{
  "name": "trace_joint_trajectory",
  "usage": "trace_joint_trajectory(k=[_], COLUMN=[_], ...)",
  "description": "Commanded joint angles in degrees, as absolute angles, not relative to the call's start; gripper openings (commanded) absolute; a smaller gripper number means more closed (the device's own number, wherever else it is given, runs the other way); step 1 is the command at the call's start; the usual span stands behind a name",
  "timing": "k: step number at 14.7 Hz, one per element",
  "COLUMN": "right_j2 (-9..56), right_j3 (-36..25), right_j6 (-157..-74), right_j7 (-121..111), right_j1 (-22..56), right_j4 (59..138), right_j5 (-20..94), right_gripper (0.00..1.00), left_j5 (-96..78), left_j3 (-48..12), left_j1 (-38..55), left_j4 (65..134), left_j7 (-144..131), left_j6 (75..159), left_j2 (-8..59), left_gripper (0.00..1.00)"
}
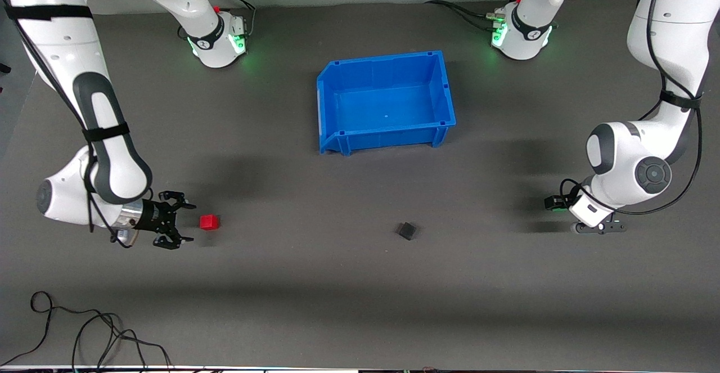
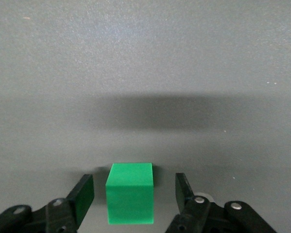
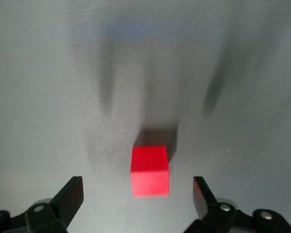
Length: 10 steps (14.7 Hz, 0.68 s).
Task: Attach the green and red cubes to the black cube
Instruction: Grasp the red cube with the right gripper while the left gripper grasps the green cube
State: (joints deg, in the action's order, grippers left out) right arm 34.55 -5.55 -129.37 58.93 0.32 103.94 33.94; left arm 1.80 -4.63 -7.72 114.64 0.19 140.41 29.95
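The red cube (image 1: pixel 209 222) lies on the grey table toward the right arm's end. My right gripper (image 1: pixel 190 224) is low beside it and open; in the right wrist view the red cube (image 3: pixel 150 171) sits just ahead of the gripper (image 3: pixel 137 189), untouched. The black cube (image 1: pixel 407 230) lies alone near the table's middle. My left gripper (image 1: pixel 597 228) is low over the table at the left arm's end. The green cube is hidden under it in the front view. In the left wrist view the green cube (image 2: pixel 130 193) stands between the open gripper's (image 2: pixel 135 191) fingers, with a gap on each side.
An empty blue bin (image 1: pixel 329 108) stands farther from the front camera than the cubes, at the table's middle. A loose black cable (image 1: pixel 84 333) lies near the front edge at the right arm's end.
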Motion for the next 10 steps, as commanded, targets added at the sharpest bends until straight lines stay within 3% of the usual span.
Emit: trace_joint_trajectory(k=[1, 4, 7, 10], right_j2=[36.0, 36.6, 37.0, 36.9], right_j3=[-5.4, -5.4, -5.4, -5.4], right_j6=[-131.3, -132.3, -132.4, -132.3], right_j7=[59.0, 59.0, 58.5, 57.6], right_j1=[1.1, 2.5, 2.5, 2.3], right_j4=[103.4, 103.4, 103.5, 103.6], right_j5=[35.8, 37.5, 37.6, 37.6], right_gripper=[1.0, 1.0, 0.89, 0.88], left_j5=[2.9, 3.2, 4.5, 4.6], left_j3=[-4.7, -4.7, -4.7, -4.7], left_j1=[-7.9, -8.0, -7.9, -8.0], left_j4=[112.7, 111.9, 111.8, 111.8], left_j7=[0.6, 0.6, 0.6, 0.6], left_j6=[140.9, 140.9, 140.7, 140.2], left_j2=[31.9, 32.8, 32.9, 33.0], left_gripper=[0.74, 0.7, 0.54, 0.37])
